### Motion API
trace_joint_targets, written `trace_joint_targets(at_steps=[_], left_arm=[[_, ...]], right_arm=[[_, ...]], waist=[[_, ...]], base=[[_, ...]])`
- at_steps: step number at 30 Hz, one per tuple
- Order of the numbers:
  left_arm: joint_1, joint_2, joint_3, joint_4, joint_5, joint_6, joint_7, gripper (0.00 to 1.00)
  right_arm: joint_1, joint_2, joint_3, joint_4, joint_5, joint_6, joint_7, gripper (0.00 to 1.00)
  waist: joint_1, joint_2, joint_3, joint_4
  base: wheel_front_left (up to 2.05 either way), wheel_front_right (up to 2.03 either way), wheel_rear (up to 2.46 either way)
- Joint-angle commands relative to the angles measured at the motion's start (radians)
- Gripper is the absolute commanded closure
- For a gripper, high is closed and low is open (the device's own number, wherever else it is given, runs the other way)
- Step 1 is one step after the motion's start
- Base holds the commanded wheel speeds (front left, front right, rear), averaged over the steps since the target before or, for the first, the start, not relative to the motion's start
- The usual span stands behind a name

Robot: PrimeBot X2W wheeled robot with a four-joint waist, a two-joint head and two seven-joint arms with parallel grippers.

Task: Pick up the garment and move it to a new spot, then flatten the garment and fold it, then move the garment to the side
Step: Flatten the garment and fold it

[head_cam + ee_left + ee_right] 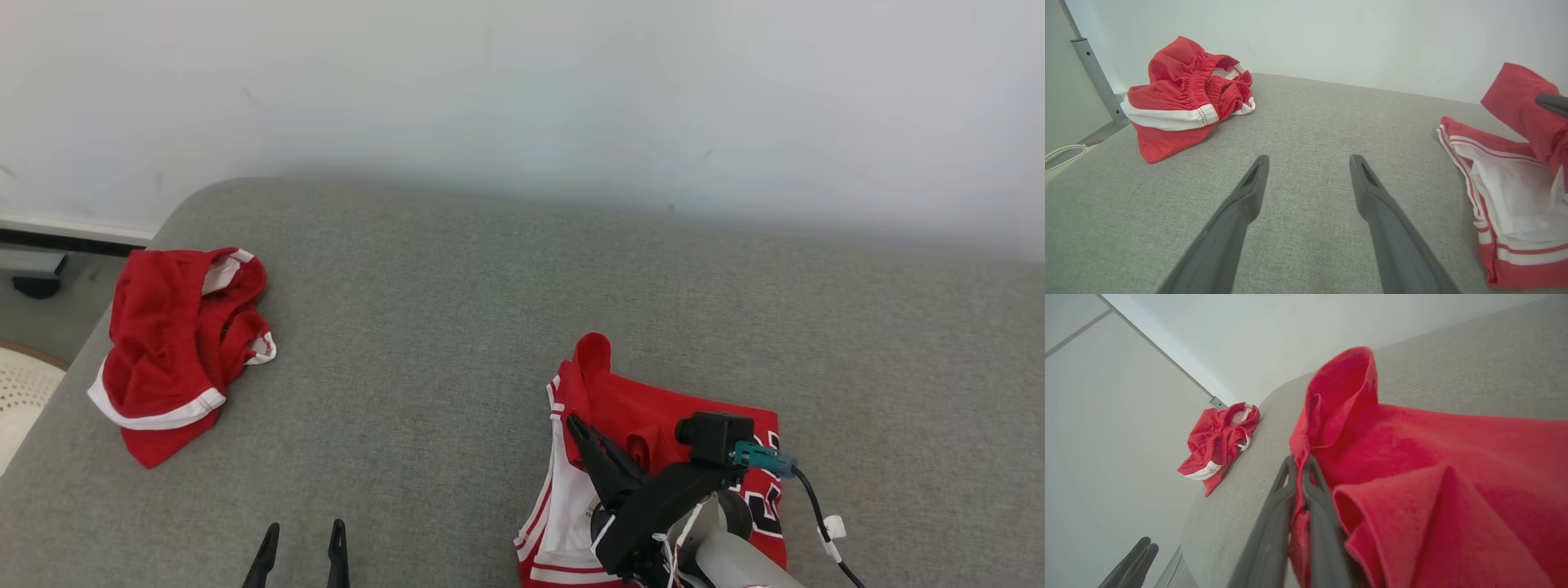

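2 red items lie on 1 grey cushion (457,327), white wall (522,82) behind: shorts (180,351), and the garment (653,404), pinched tight by the right gripper (1299,462); the left gripper (1308,161) is spread wide, empty.

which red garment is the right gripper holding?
The jersey with white side panel, on the right: the right gripper is shut on its red fold. The crumpled shorts lie apart, far left.

I can read no word, brand or number anywhere: the red jersey (645,408) bears black marks (764,501) edged in white near its right side, but they are too covered to make out.
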Motion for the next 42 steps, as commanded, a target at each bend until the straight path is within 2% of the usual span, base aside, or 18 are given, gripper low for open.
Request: trace_joint_targets(at_steps=[1, 5, 6, 7, 8, 13, 17, 22, 28, 29, 30, 31, 32, 37, 42], left_arm=[[-0.020, 0.000, -0.005, 0.005, -0.003, 0.001, -0.003, 0.00], [-0.019, 0.000, -0.010, 0.012, -0.014, 0.007, -0.003, 0.00], [-0.020, 0.000, -0.010, 0.012, -0.015, 0.007, -0.003, 0.00], [-0.020, 0.000, -0.009, 0.012, -0.014, 0.008, -0.003, 0.00], [-0.019, 0.000, -0.006, 0.012, -0.016, 0.009, -0.003, 0.00], [-0.010, 0.000, 0.006, 0.013, -0.021, 0.015, -0.003, 0.00], [-0.001, 0.000, 0.013, 0.008, -0.024, 0.016, -0.003, 0.00], [0.009, 0.000, 0.020, -0.007, -0.024, 0.019, -0.003, 0.00], [0.016, 0.000, 0.029, -0.018, -0.025, 0.021, -0.003, 0.00], [0.016, 0.000, 0.031, -0.019, -0.025, 0.022, -0.003, 0.00], [0.016, 0.000, 0.031, -0.019, -0.025, 0.022, -0.003, 0.00], [0.016, 0.000, 0.032, -0.020, -0.026, 0.022, -0.003, 0.00], [0.014, 0.000, 0.033, -0.019, -0.029, 0.023, -0.003, 0.00], [0.003, 0.000, 0.031, -0.018, -0.030, 0.024, -0.003, 0.00], [-0.014, 0.000, 0.028, -0.016, -0.026, 0.020, -0.003, 0.00]], right_arm=[[-0.024, 0.000, 0.021, 0.038, 0.019, -0.002, -0.021, 1.00], [-0.066, 0.001, 0.083, 0.125, 0.075, -0.002, -0.059, 1.00], [-0.074, 0.001, 0.100, 0.126, 0.097, -0.002, -0.067, 0.70], [-0.079, 0.002, 0.115, 0.132, 0.117, -0.002, -0.074, 0.01], [-0.088, 0.001, 0.129, 0.137, 0.129, -0.002, -0.081, 0.00], [-0.130, 0.001, 0.161, 0.125, 0.157, -0.002, -0.121, 0.00], [-0.147, -0.017, 0.117, 0.070, 0.118, -0.002, -0.140, 0.00], [-0.073, -0.106, -0.056, -0.058, -0.021, -0.002, -0.140, 0.00], [0.078, -0.170, -0.263, -0.158, -0.159, -0.002, -0.140, 0.00], [0.101, -0.174, -0.281, -0.165, -0.185, -0.002, -0.140, 0.18], [0.101, -0.174, -0.281, -0.165, -0.185, -0.002, -0.140, 0.18], [0.122, -0.176, -0.298, -0.168, -0.205, -0.002, -0.140, 0.54], [0.159, -0.170, -0.316, -0.159, -0.230, -0.002, -0.140, 1.00], [0.185, -0.170, -0.298, -0.139, -0.297, -0.002, -0.140, 1.00], [0.171, -0.156, -0.231, -0.104, -0.387, -0.002, -0.140, 1.00]], waist=[[0.0000, 0.0000, 0.012, 0.019], [0.0000, 0.0000, 0.018, 0.025], [0.0000, 0.0000, 0.020, 0.024], [0.0000, 0.0000, 0.021, 0.023], [0.0000, 0.0000, 0.021, 0.019], [0.0000, 0.0000, 0.013, -0.002], [0.0000, 0.0000, 0.005, -0.018], [0.0000, 0.0000, 0.003, -0.035], [0.0000, 0.0000, 0.015, -0.047], [0.0000, 0.0000, 0.017, -0.049], [0.0000, 0.0000, 0.017, -0.049], [0.0000, 0.0000, 0.019, -0.051], [0.0000, 0.0000, 0.024, -0.055], [0.0000, 0.0000, 0.033, -0.057], [0.0000, 0.0000, 0.042, -0.053]], base=[[0.00, 0.00, 0.00], [0.00, 0.00, 0.00], [0.00, 0.00, 0.00], [0.00, 0.00, 0.00], [0.00, 0.00, 0.00], [0.00, 0.00, 0.00], [0.00, 0.00, 0.00], [0.00, 0.00, 0.00], [0.00, 0.00, 0.00], [0.00, 0.00, 0.00], [0.00, 0.00, 0.00], [0.00, 0.00, 0.00], [0.00, 0.00, 0.00], [0.00, 0.00, 0.00], [0.00, 0.00, 0.00]])
